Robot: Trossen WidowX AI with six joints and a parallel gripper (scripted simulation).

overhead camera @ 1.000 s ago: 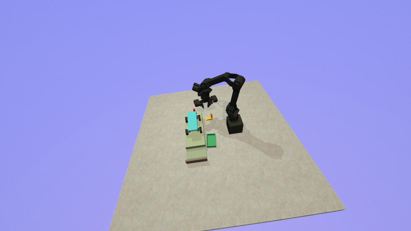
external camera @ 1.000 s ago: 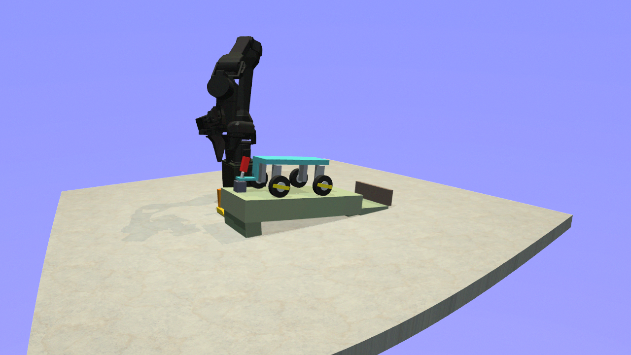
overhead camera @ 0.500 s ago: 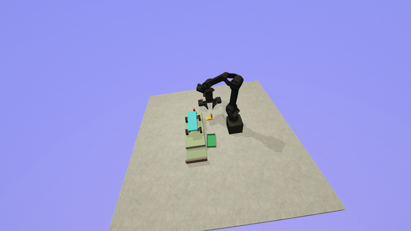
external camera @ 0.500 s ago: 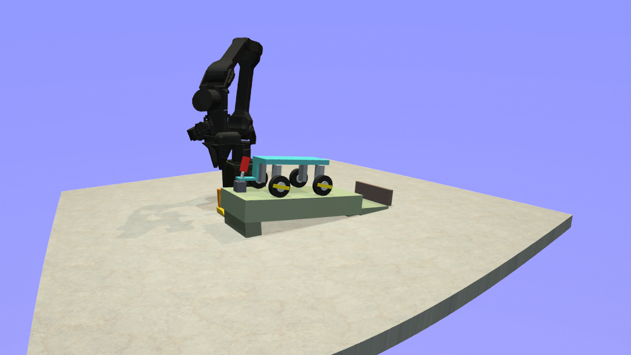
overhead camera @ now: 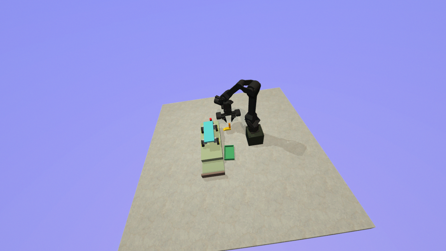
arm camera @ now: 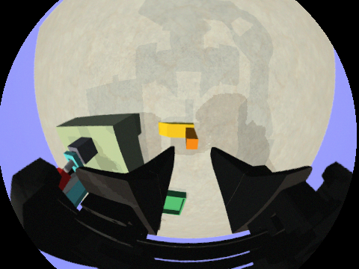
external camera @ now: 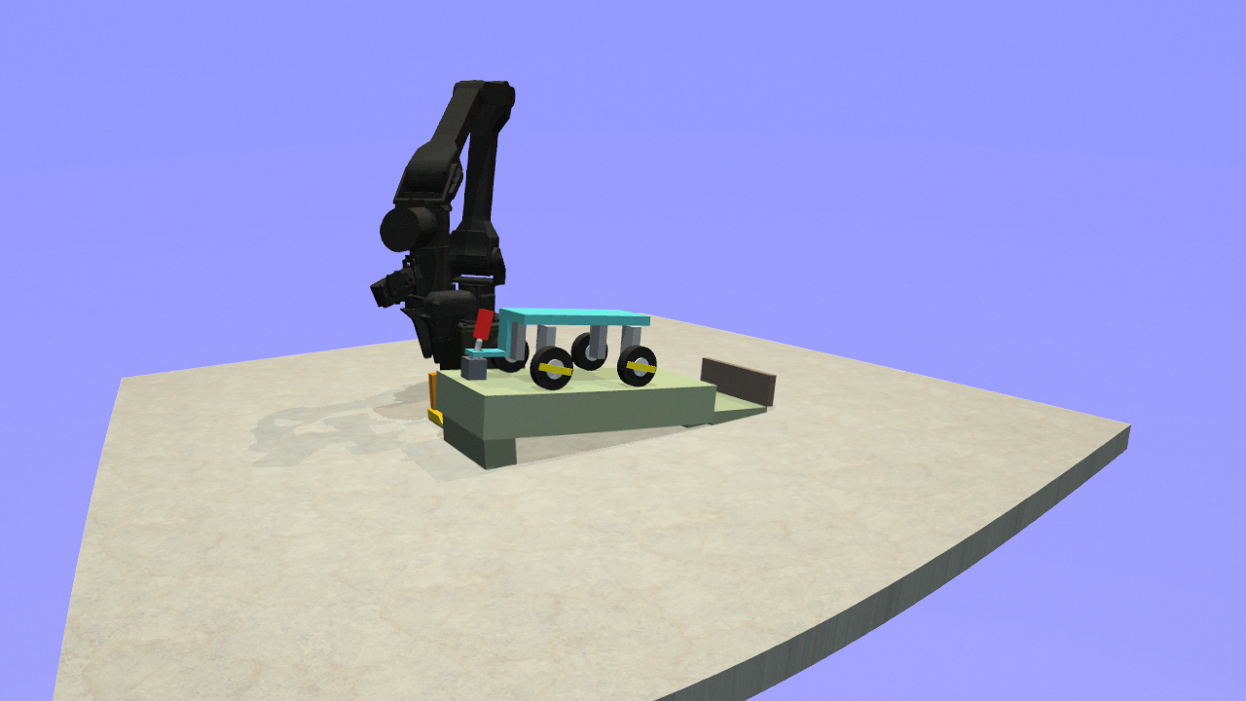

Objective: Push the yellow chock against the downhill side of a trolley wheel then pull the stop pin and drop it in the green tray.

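Note:
The yellow chock (overhead camera: 227,128) (arm camera: 172,130) with its orange handle (overhead camera: 229,125) (arm camera: 193,143) lies on the table beside the ramp's uphill end, apart from the wheels. In the exterior view only a sliver of the chock (external camera: 433,411) shows behind the ramp. The cyan trolley (overhead camera: 208,131) (external camera: 574,317) stands on the ramp (overhead camera: 212,156) (external camera: 574,409) (arm camera: 100,140). The red-headed stop pin (overhead camera: 210,119) (external camera: 482,323) (arm camera: 64,179) sits in place at its uphill end. My gripper (overhead camera: 228,120) (arm camera: 193,151) hangs just above the chock, fingers partly open and empty.
The green tray (overhead camera: 229,152) (arm camera: 176,202) lies on the table beside the ramp, downhill of the chock. A brown stop board (overhead camera: 213,175) (external camera: 738,380) closes the ramp's low end. The arm's base (overhead camera: 254,135) stands right of the tray.

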